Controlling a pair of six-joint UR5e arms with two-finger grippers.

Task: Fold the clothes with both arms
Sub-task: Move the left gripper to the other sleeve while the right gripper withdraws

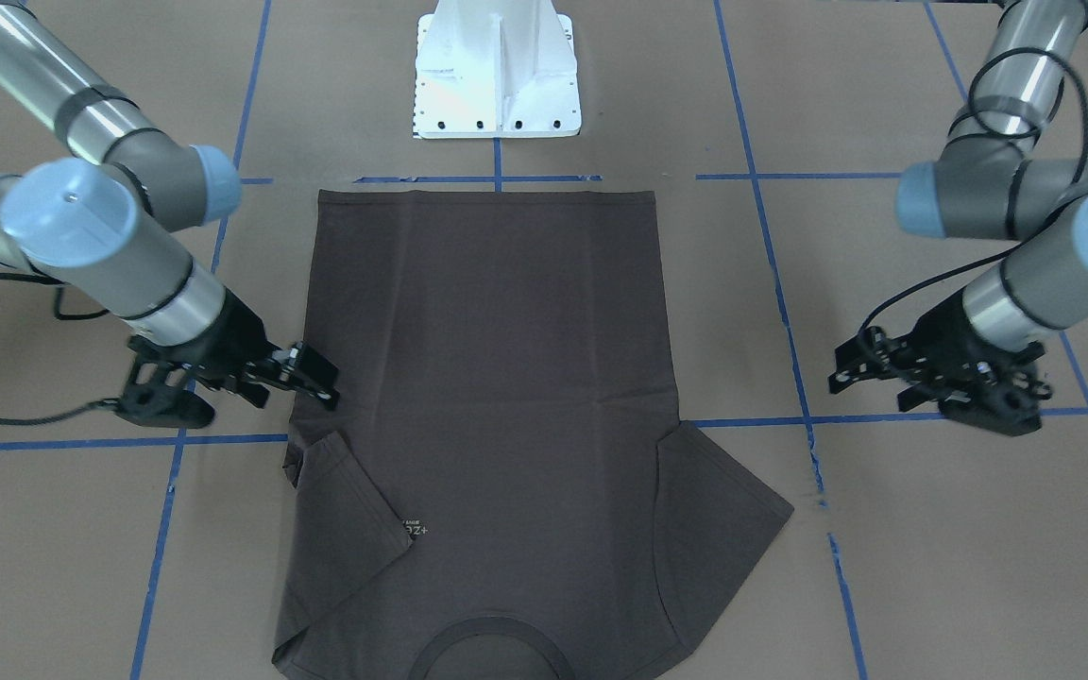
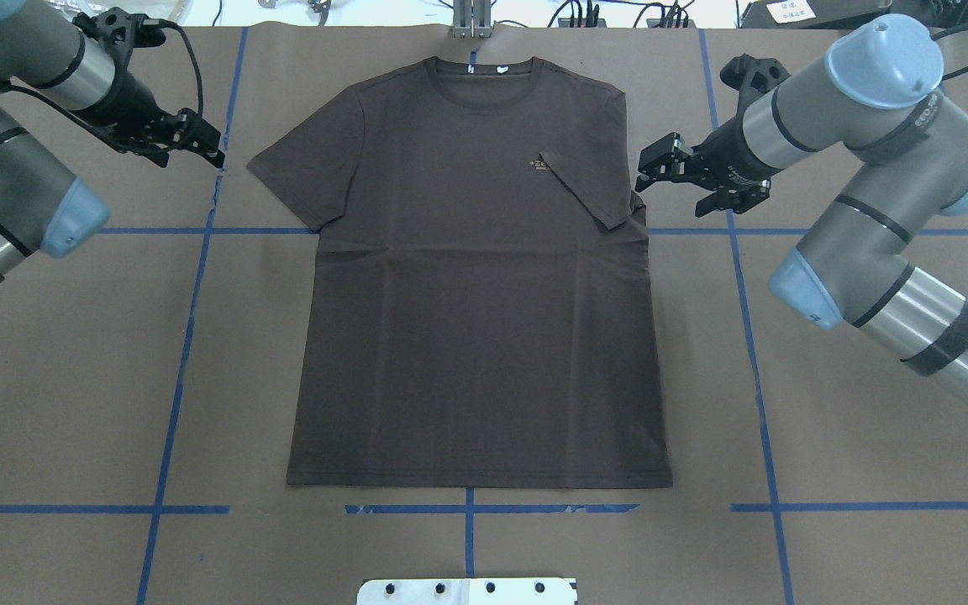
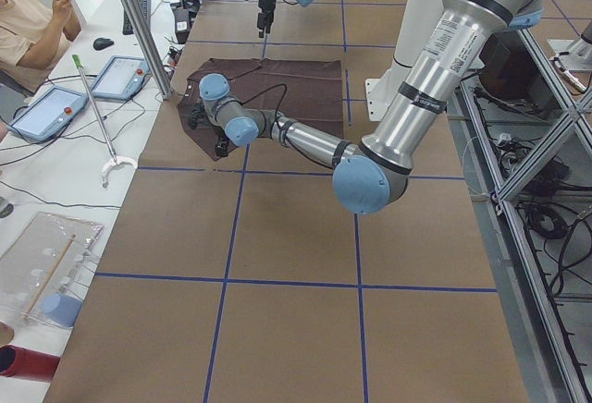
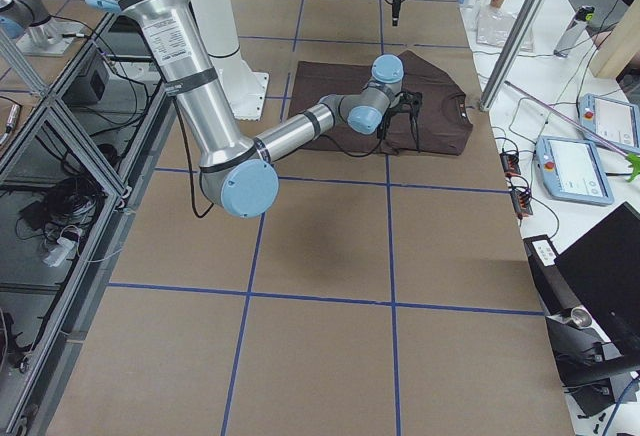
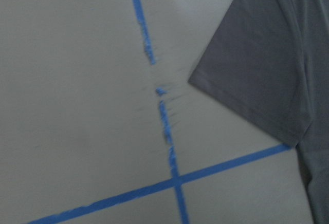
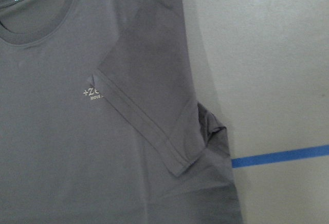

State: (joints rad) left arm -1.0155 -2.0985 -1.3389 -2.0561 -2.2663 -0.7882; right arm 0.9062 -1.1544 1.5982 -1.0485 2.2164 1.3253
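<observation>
The dark brown-grey T-shirt (image 2: pixel 476 319) lies flat, front up, with its collar (image 2: pixel 477 80) at the table's far side. The sleeve on my right (image 6: pixel 149 80) is folded inward over the chest, and its hem reaches the pale logo (image 6: pixel 92 93). The other sleeve (image 5: pixel 257 70) lies spread out flat. My right gripper (image 2: pixel 645 166) is open and empty, just beside the folded sleeve's shoulder edge; it also shows in the front view (image 1: pixel 322 378). My left gripper (image 2: pixel 205 141) is open and empty, a short way outside the spread sleeve; it also shows in the front view (image 1: pixel 848 364).
The white pedestal (image 1: pixel 497 76) stands behind the shirt's hem. Blue tape lines (image 2: pixel 190 336) grid the brown table cover. A metal pole (image 3: pixel 139 29), tablets (image 3: pixel 46 112) and a seated person (image 3: pixel 32 15) are beyond the table's far edge.
</observation>
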